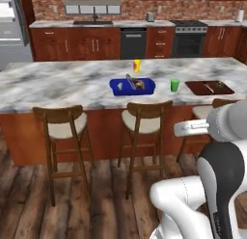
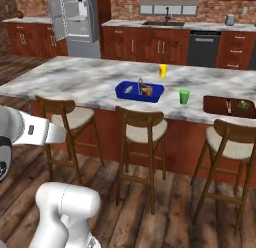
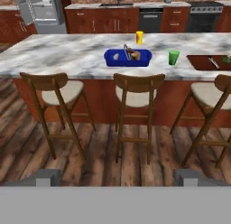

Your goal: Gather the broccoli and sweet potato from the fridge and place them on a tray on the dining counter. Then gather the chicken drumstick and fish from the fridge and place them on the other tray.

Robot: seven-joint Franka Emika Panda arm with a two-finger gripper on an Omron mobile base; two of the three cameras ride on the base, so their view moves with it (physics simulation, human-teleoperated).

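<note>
Left to right along the marble table (image 3: pixel 67 56): a blue tray (image 3: pixel 127 57) holding what looks like the drumstick and fish, a green cup (image 3: pixel 173 57), then a dark tray (image 3: pixel 207 62) with something green, perhaps the broccoli. The hand (image 3: pixel 117 178) is wide open, empty, facing the stools. Any remaining fetch is best made after driving to the fridge (image 3: pixel 40 11), far left.

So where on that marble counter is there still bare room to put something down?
The dining counter is bare left of the blue tray, over the left stool. It is crowded from that tray past the yellow cup and green cup to the brown tray.
</note>
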